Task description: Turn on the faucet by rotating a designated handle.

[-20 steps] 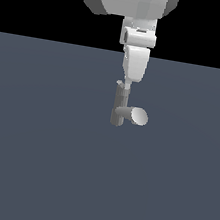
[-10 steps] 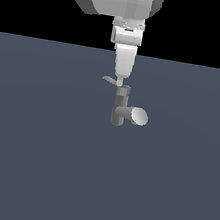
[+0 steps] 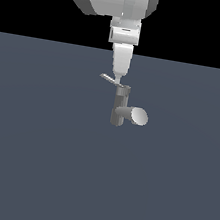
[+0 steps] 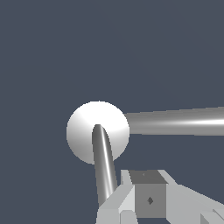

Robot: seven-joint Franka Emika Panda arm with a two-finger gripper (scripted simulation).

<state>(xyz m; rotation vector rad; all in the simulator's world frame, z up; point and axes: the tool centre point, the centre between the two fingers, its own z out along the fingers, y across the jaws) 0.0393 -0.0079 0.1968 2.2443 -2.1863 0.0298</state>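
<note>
Faucet (image 3: 119,106) stands upright near the middle of the plain dark desk (image 3: 32,160), its thick spout ending in a pale round face that points toward the exterior view's right. From its top the handle (image 3: 108,78), a thin flat bar, juts out slantwise toward the exterior view's left and slightly upward. That lever is what I have to swing around the body's axis, so I read the arm's position as deliberate: it hangs straight down over the faucet, with the gripper (image 3: 117,79) down at the level of the handle, close to where the bar meets the body. Pressing that near the pivot gives little leverage, though it keeps the tip from sliding off the end of the bar.

In the wrist view I look down the faucet's axis: the round pale top of the body (image 4: 97,132), one bar running off to the edge of the picture, and a darker one (image 4: 103,168) reaching toward the finger block (image 4: 148,199).

As for the jaws, the tip looks narrow in the exterior view, as if drawn together, but I cannot tell for sure whether they are clenched or parted. Nothing seems to be grasped. The tip appears to touch or sit just beside the handle, set to push rather than pinch.
</note>
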